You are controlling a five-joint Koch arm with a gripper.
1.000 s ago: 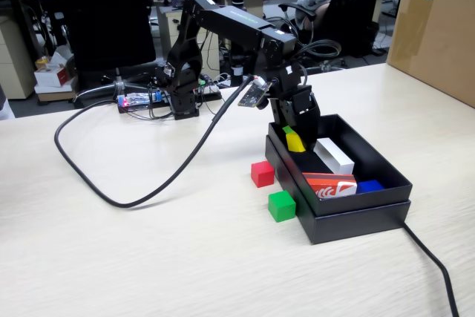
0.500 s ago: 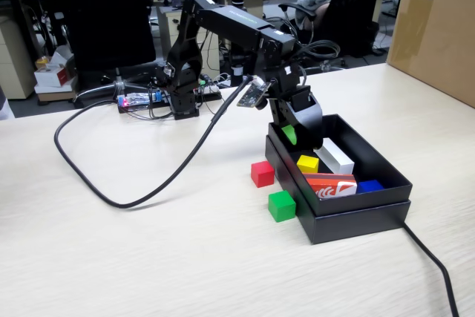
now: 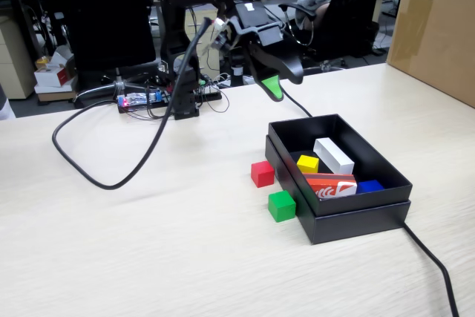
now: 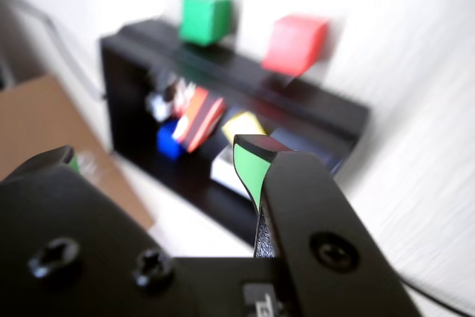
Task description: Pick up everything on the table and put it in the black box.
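Note:
The yellow cube [image 3: 307,162] lies inside the black box [image 3: 349,211], against the white block. On the table [image 3: 148,243], the red cube [image 3: 262,174] and the green cube [image 3: 281,206] stand just left of the box's wall. My gripper [image 3: 286,82] hangs open and empty, high above the table behind the box. In the wrist view the gripper [image 4: 159,161] has its jaws well apart with nothing between them. Beyond them, blurred, are the box [image 4: 245,83], the yellow cube [image 4: 245,125], the red cube [image 4: 295,42] and the green cube [image 4: 204,18].
The box also holds a long white block [image 3: 333,155], an orange-red packet [image 3: 329,183] and a blue piece [image 3: 369,185]. A brown carton [image 3: 434,27] stands at the back right. A thick black cable [image 3: 111,180] loops over the table's left half; another cable [image 3: 434,265] runs off front right.
The yellow cube left the gripper and came to rest in the box. The arm then rose and swung back, away from the box, with the gripper empty.

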